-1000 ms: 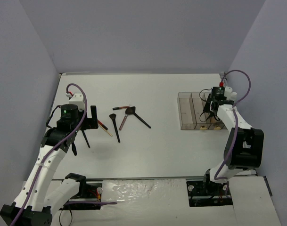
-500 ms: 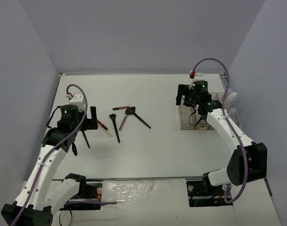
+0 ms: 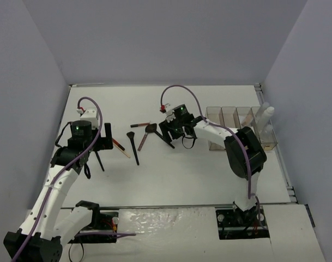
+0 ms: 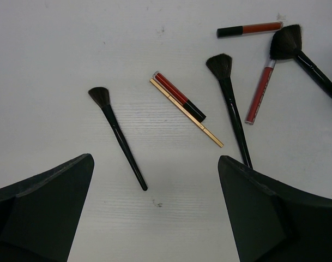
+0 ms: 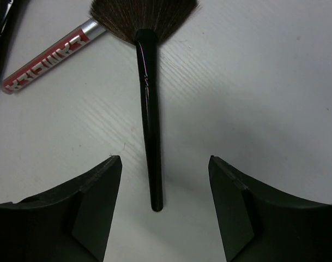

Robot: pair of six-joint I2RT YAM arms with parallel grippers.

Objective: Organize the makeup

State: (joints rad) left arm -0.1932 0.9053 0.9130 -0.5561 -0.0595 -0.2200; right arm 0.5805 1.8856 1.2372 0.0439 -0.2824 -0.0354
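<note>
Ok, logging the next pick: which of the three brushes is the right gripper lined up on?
The fan brush, the one with the widest head: its handle lies between the right gripper's open fingers.

I count three black-handled brushes: a small brush (image 4: 118, 139), a mid-sized brush (image 4: 231, 109) and a fan brush (image 4: 305, 54), all left of centre in the overhead view. With them are three red gloss tubes, a black-capped tube (image 4: 250, 28) at the top of the left wrist view, a silver-capped tube (image 4: 260, 91) below it and a second black-capped tube. There is one slim stick, a gold pencil (image 4: 186, 113). One clear organizer (image 3: 215, 109) with four compartments stands at the right. One white-capped bottle (image 3: 267, 115) shows at its right end; any others I can't make out.
</note>
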